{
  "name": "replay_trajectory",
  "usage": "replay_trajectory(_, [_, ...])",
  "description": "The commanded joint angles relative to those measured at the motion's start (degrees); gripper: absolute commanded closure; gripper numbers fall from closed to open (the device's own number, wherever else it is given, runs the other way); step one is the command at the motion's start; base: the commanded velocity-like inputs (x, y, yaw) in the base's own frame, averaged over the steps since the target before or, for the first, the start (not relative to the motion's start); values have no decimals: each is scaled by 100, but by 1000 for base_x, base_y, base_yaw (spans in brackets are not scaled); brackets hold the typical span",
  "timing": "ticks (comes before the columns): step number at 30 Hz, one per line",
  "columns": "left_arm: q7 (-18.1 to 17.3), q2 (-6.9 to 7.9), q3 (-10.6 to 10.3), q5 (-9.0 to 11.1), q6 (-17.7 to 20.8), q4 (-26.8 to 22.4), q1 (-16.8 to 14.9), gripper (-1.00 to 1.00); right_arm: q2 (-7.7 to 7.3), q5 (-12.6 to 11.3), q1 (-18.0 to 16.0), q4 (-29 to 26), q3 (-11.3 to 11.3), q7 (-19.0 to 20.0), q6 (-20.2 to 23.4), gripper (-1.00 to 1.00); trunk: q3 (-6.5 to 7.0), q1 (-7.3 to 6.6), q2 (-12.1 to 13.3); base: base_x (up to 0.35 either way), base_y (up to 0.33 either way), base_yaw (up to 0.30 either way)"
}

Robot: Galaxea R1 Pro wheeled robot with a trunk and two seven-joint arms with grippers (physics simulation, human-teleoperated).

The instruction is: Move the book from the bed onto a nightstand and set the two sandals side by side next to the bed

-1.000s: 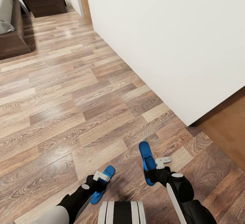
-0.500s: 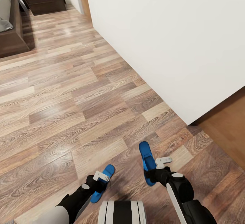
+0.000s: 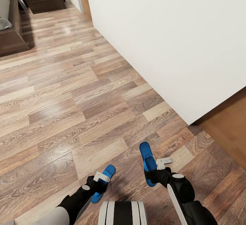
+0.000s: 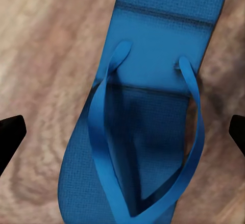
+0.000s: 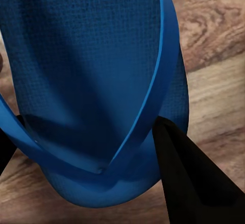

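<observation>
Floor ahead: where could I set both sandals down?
The wood floor lies bare between the bed frame and the white wall, wide enough for both sandals. It narrows toward the dark cabinet at the far end.

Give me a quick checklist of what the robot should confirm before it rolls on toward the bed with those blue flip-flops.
1. Right gripper holds its sandal: ok, a finger presses the sole in the right wrist view.
2. Left gripper holds its sandal: cannot tell, its fingertips sit wide of the sole in the left wrist view.
3. Floor ahead free of obstacles: ok.
4. White wall at the right kept clear: ok, with a gap.
5. Bed in sight: ok, far off at the left.
6. Book located: cannot tell.
</observation>
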Motion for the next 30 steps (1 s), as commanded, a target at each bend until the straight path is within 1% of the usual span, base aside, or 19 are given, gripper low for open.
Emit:
replay_trajectory(1, [-5,2,-13,-3,33,-11,0,-100,1,-3,-2,-6,-1,-6,28,100,-3,-1,-1,0,0,0])
replay_trajectory(2, [-5,2,-13,-3,33,-10,0,-100,1,-3,-2,-6,-1,-7,28,100,-3,-1,-1,0,0,0])
replay_trajectory(7, [-5,2,-13,-3,33,-12,0,-100,1,-3,-2,-6,-1,-6,28,100,-114,12,-8,0,0,0])
replay_trajectory(30, [-5,2,-13,-3,33,-17,0,-100,1,-3,-2,-6,-1,0,7,100,-114,12,-8,0,0,0])
